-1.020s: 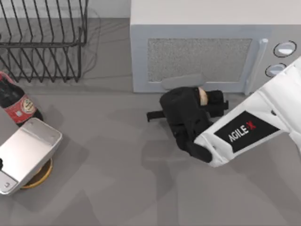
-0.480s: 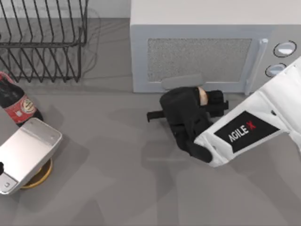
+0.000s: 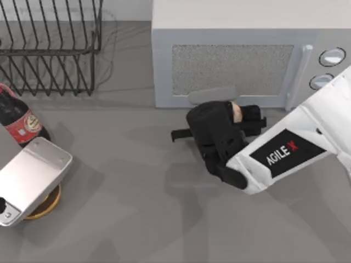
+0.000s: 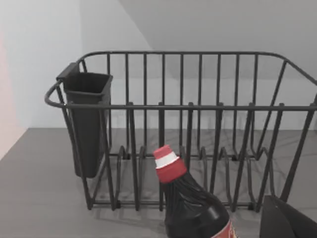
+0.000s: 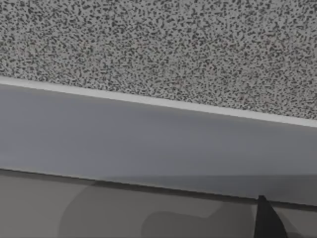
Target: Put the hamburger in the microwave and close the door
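Grey table (image 3: 126, 219) bears the shut microwave (image 3: 241, 33) (right gripper (image 3: 236, 112) jaws clamp the hamburger (image 3: 236, 112)); left jaws unreadable.

One microwave (image 3: 249, 52) — one bottle (image 3: 19, 118) — one rack (image 3: 49, 44)

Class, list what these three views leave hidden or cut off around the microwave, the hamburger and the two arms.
- Hamburger, top view: mostly covered by the right gripper.
- Microwave inside: hidden behind the shut door.
- Left gripper, top view: cut off by the left edge.
- Bottle, left wrist view: body cut off by the edge.
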